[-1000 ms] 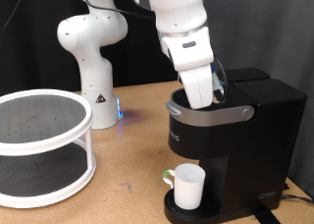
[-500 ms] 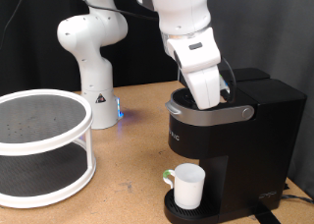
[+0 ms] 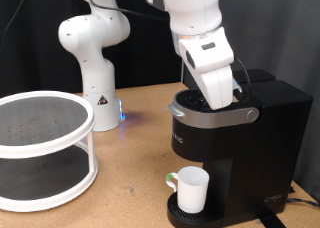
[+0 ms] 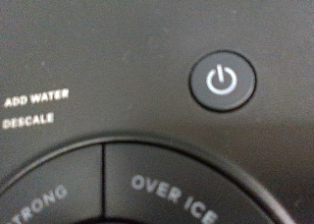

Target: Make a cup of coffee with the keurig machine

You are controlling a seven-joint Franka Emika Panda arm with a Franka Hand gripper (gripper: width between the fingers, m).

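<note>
- The keurig machine (image 3: 235, 138) stands upright at the exterior view's right, a black box whose long side runs back from its rounded front; the silver-grey lid rim faces the exterior view's lower left, and the lid is down.
- The cup (image 3: 190, 188) stands upright on the round drip tray at the machine's foot, under the brew head, its handle pointing towards the exterior view's left.
- The gripper (image 3: 222, 100) hangs at the end of the white arm, tilted, right over the machine's lid, touching it or just above it; which of the two cannot be told.
- Its fingers are hidden behind the white hand housing, so whether it is spread or clenched cannot be told; nothing shows between them.
- The wrist view is filled by the machine's black top: a round power button (image 4: 222, 81), the words ADD WATER and DESCALE, and curved keys marked STRONG and OVER ICE (image 4: 177, 196).
- To the machine's left in the exterior view lies bare wooden table (image 3: 135, 148), then a white two-tier round rack (image 3: 40, 148) at the far left edge.
- A white robot base (image 3: 93, 58) stands behind, well apart from the machine.
</note>
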